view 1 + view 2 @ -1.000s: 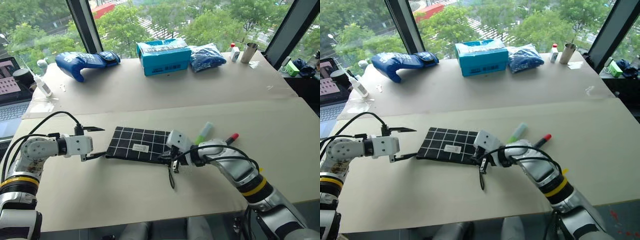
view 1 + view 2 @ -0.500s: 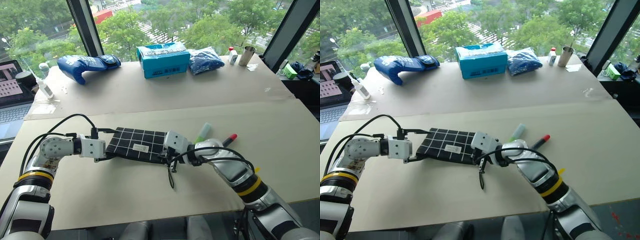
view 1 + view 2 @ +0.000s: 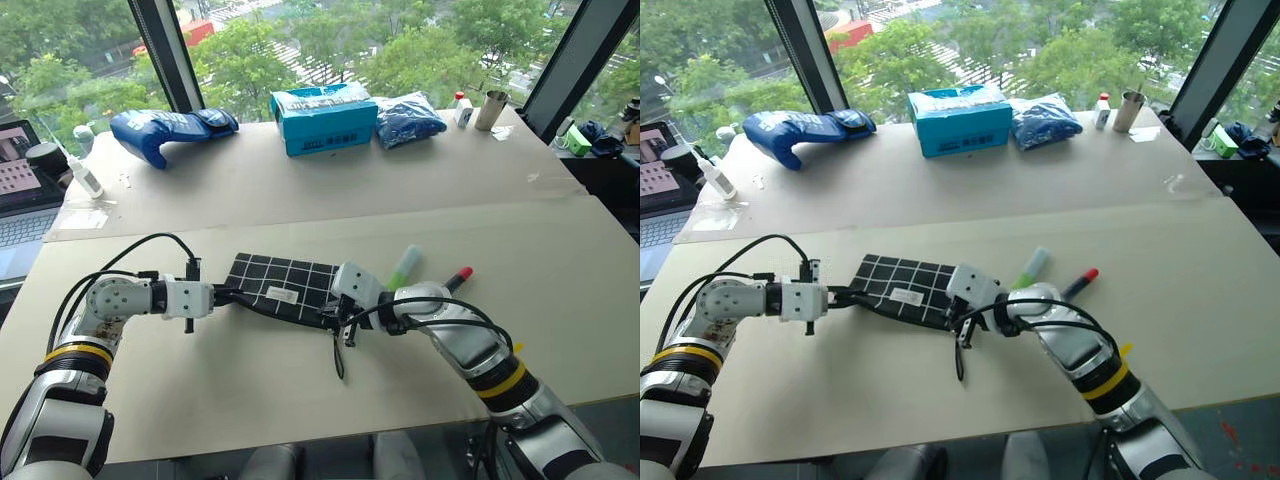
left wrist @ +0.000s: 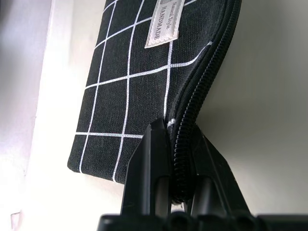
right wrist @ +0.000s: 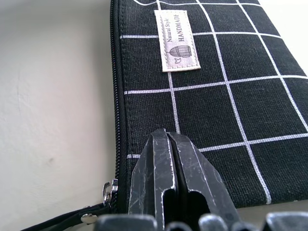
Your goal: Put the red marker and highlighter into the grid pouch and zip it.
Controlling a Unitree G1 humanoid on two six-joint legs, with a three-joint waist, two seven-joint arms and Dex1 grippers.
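The grid pouch [image 3: 285,285] lies flat near the middle of the table, black with white lines and a small white label [image 5: 177,41]. My left gripper [image 3: 232,296] is shut on the pouch's left end, its fingers [image 4: 144,163] clamped over the zipper edge. My right gripper [image 3: 335,312] sits at the pouch's right end with its fingers together, tips on the fabric beside the zipper pull [image 5: 109,188]. The black cord [image 3: 338,355] trails toward me. The highlighter [image 3: 405,266] and the red marker [image 3: 455,279] lie on the table just right of the pouch.
Along the far edge stand a blue tissue box [image 3: 325,115], a blue glove [image 3: 170,128], a blue bag [image 3: 410,115] and a metal cup [image 3: 490,108]. A laptop [image 3: 15,180] and a white bottle [image 3: 80,172] sit at the far left.
My left gripper has moved right to the pouch's left end and closed on its zipper edge. The right arm has stayed in place at the other end.
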